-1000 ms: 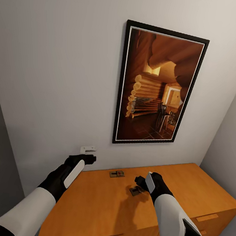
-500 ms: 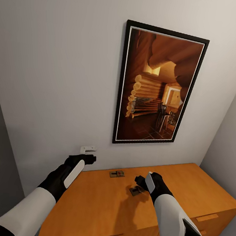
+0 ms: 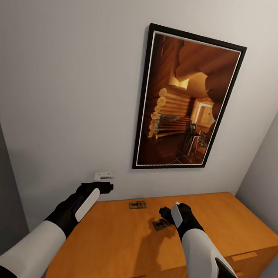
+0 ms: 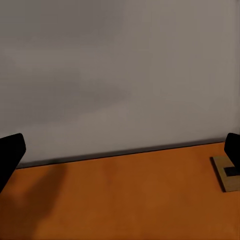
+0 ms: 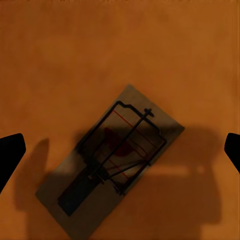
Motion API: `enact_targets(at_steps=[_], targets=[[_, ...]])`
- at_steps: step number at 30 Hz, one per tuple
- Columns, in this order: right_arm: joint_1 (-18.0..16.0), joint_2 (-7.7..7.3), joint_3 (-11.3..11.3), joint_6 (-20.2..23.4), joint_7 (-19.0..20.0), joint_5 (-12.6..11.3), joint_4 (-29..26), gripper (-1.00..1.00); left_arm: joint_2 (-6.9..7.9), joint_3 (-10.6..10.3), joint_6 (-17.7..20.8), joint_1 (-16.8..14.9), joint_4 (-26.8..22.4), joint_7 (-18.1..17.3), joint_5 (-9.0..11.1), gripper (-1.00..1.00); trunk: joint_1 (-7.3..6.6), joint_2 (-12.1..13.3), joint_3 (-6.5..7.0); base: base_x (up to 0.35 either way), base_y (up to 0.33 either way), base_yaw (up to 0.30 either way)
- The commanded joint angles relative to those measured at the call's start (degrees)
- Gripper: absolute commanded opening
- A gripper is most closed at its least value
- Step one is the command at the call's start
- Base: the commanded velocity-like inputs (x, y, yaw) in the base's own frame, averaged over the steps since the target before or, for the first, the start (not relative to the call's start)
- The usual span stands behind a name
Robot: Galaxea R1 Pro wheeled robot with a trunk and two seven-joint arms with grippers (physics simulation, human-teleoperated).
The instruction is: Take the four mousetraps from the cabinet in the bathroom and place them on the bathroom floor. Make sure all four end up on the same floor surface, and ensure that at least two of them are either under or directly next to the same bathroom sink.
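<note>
No change over the last second: left gripper idles, jaws spread, at the cabinet top's ten o'clock. Right gripper, jaws released, hovers above one mousetrap, probably not yet touching; another lies at twelve o'clock.

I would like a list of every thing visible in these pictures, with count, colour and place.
mousetraps: two, tan wood with dark wire, on the cabinet top; one near the wall, one under the right gripper
cabinet: one, orange-brown, against the wall
framed picture: one, black frame, log interior, on the wall
left gripper: black, open, near the wall
right gripper: black, open, above a mousetrap
</note>
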Motion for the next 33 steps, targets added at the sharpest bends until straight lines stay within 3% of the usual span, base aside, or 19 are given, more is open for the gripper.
enact_targets(at_steps=[1, 26, 33], targets=[[0.0, 0.07, -0.4, 0.3, 0.0, 0.6, -0.1, 1.00, 0.02, -0.1, 0.1, 0.0, -0.1, 0.5, 0.6, 1.00, 0.03, 0.0, -0.03, 0.000, 0.000, 0.000], [0.0, 0.07, -0.5, -1.8, -0.9, 0.5, 2.2, 1.00, 0.07, -0.2, 0.1, 0.0, -0.1, 0.5, 0.6, 1.00, 0.03, 0.0, -0.03, 0.000, 0.000, 0.000], [0.0, 0.07, -0.5, -4.7, -1.4, 0.5, 4.2, 1.00, 0.07, -0.2, 0.1, 0.0, -0.1, 0.5, 0.6, 1.00, 0.03, 0.0, -0.03, 0.000, 0.000, 0.000]])
